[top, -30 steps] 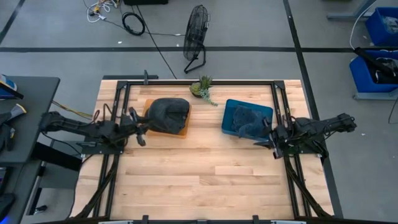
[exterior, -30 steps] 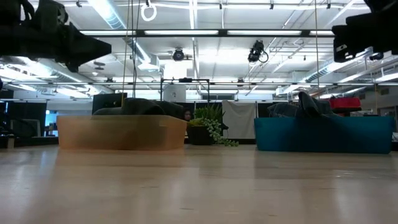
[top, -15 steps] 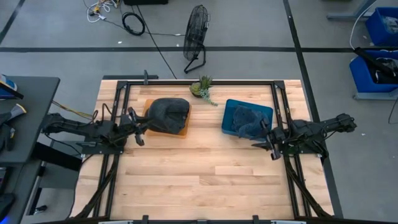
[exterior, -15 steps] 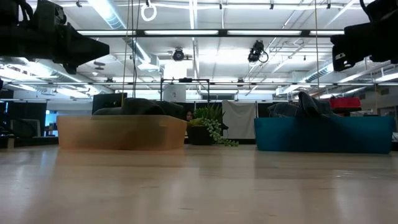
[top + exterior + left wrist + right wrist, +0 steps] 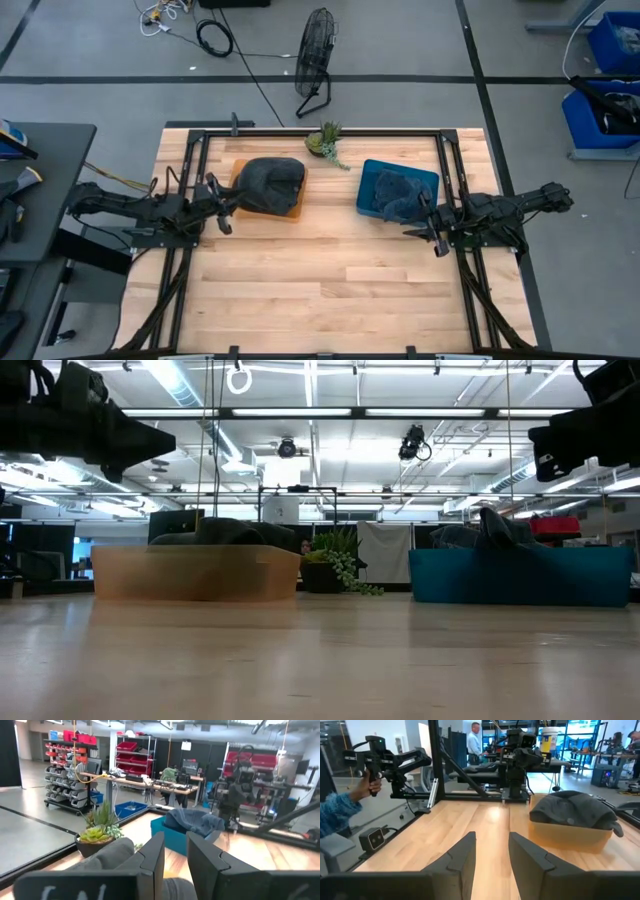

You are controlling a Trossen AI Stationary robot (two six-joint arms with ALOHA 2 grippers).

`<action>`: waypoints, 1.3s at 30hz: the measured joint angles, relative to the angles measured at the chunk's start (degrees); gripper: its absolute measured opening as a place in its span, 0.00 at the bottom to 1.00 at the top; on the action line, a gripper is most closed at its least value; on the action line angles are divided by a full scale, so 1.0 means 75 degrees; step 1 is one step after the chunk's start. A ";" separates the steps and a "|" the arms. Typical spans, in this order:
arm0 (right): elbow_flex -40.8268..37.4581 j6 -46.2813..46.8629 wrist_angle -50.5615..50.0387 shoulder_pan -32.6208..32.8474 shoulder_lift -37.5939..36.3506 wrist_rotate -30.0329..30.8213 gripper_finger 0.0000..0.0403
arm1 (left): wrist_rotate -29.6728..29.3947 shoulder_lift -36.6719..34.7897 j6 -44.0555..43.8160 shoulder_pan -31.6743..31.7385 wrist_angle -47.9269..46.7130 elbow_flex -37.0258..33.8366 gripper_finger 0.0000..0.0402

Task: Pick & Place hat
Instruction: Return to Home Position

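The black caps (image 5: 270,182) are lying heaped in the orange bin (image 5: 296,207) on the table's left half; the left gripper (image 5: 224,207) is hovering just beside that bin, its 2 fingers narrowly parted on nothing; the right gripper (image 5: 425,224) is hanging beside the blue bin (image 5: 426,180), jaws likewise narrow and empty.

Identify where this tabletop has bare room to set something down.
The widest free patch is the table in front of both bins, out to the near edge. A narrower strip runs between the orange bin and the blue bin, nearer than the plant. It is crowded beside the bins, where the left tool and right tool hover.
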 joint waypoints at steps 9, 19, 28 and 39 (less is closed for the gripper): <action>0.0003 0.0026 0.0000 0.0000 0.0000 -0.0003 0.30 | 0.0000 -0.0966 0.0372 0.0000 -0.0120 0.0000 0.21; 0.0003 0.0026 -0.0003 0.0003 0.0000 -0.0010 0.30 | -0.0059 -0.1296 0.0037 0.0132 -0.0841 -0.0003 0.21; 0.0006 0.0023 -0.0003 0.0001 0.0000 -0.0012 0.30 | -0.0044 -0.1278 -0.0474 0.0286 -0.1497 0.0000 0.21; 0.0009 0.0020 -0.0003 0.0003 0.0000 -0.0015 0.30 | 0.0078 -0.1004 -0.0037 0.0286 -0.1589 0.0000 0.21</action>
